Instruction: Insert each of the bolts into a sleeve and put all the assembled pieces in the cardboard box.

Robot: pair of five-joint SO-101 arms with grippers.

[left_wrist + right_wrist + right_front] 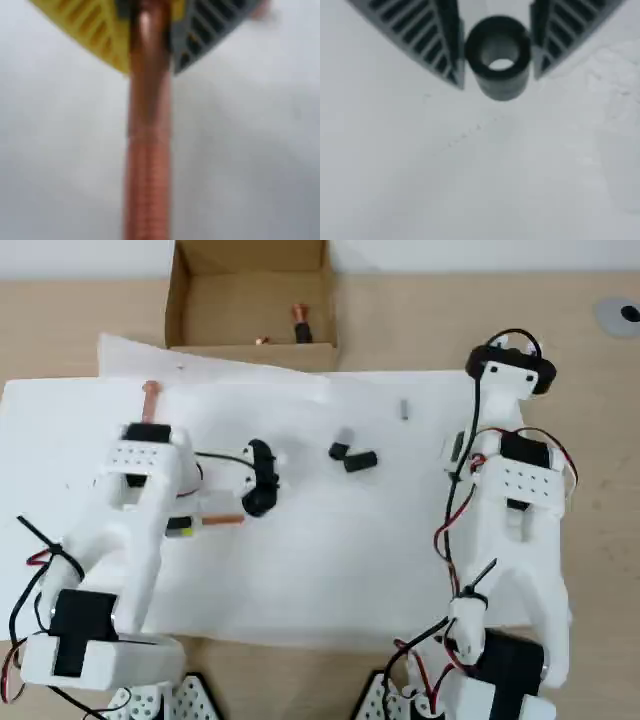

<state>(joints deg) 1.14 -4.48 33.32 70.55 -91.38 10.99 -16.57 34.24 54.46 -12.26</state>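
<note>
My left gripper [150,65] is shut on a copper bolt [147,150], whose threaded end sticks out past the yellow and grey fingers. In the high view this bolt [222,521] lies level above the white paper, pointing right from the left gripper [185,526]. My right gripper [497,75] is shut on a black sleeve [496,89], its bore facing the camera. Two more black sleeves [338,450] [361,461] lie mid-paper. Another bolt [150,400] lies behind the left arm. The cardboard box [180,310] at the back holds an assembled piece [300,325].
A second copper piece [262,340] lies at the box's front wall. A small grey part [404,409] rests on the white paper [320,560]. The right arm [515,480] stands over the paper's right edge. A grey disc [620,315] sits at the table's far right.
</note>
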